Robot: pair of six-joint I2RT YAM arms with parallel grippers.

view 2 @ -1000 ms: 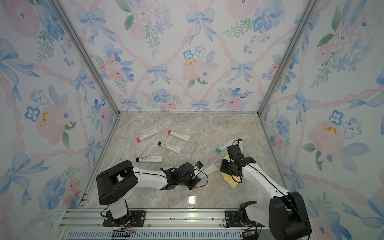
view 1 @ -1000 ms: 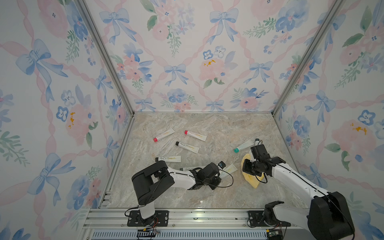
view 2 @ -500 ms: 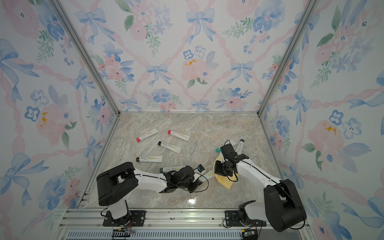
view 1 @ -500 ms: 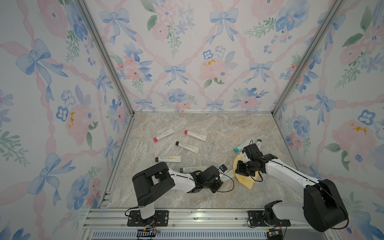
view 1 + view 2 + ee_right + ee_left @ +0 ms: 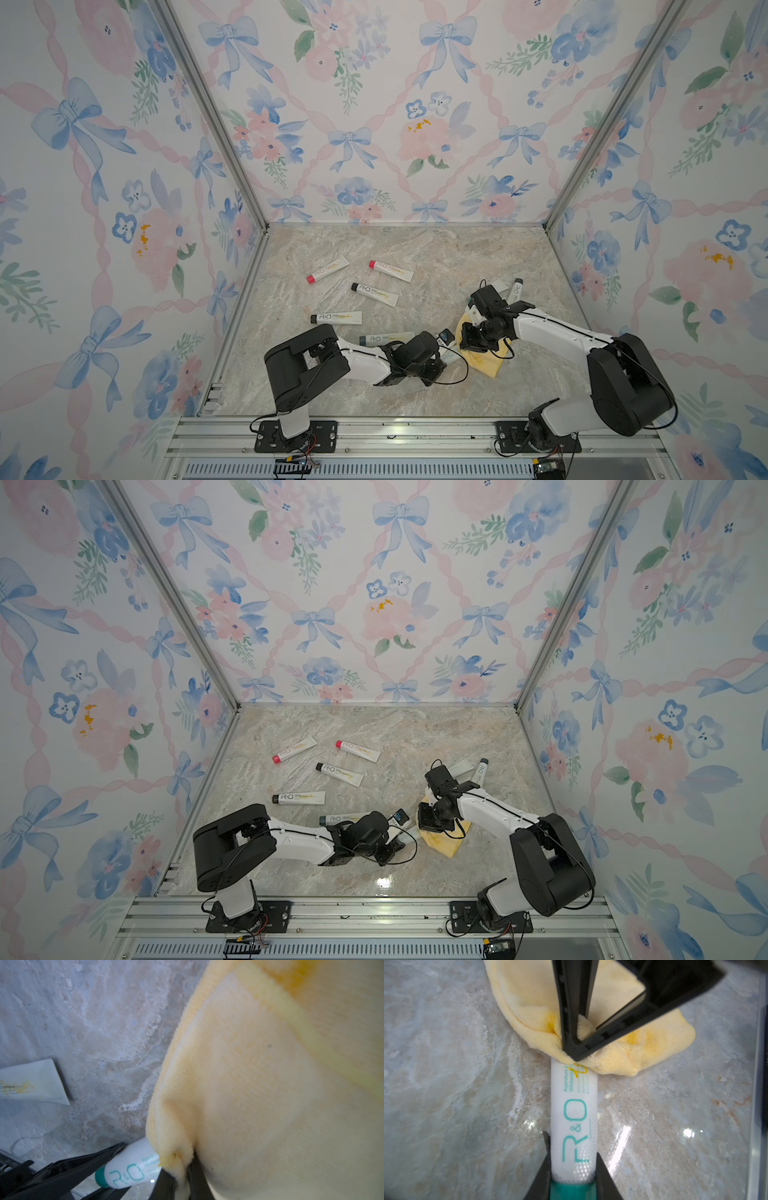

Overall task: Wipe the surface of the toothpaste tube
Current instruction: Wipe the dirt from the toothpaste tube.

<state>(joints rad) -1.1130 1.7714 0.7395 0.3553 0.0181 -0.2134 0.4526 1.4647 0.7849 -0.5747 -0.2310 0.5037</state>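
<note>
Jaws first. Left jaws are clamped on the toothpaste tube [image 5: 574, 1122] at its cap end, flanking it just above the teal cap [image 5: 571, 1191]. Right jaws are pinched together on a small fold of the yellow cloth [image 5: 529, 1012]. The cloth's edge lies on the tube's far end and covers the tail. The printed middle of the tube is bare.

The tube lies low over the counter [image 5: 446, 1084], pointing away from my left wrist. I cannot tell whether its underside touches the stone. In both top views the two wrists sit close together near the front right, cloth [image 5: 484, 361] spread beneath the right one. Seven spare tubes [image 5: 337, 318] lie around the counter, one just beside the left arm.

My read: wipe under way, most of the tube not yet covered.

Risks:
- The tube is held at one end only, so downward pressure from the cloth could lever it out of the left jaws or kink it.
- The right jaws hold only a thin fold, so a dragging stroke could pull the cloth free.
- A long stroke toward the cap could knock the two sets of jaws together.
</note>
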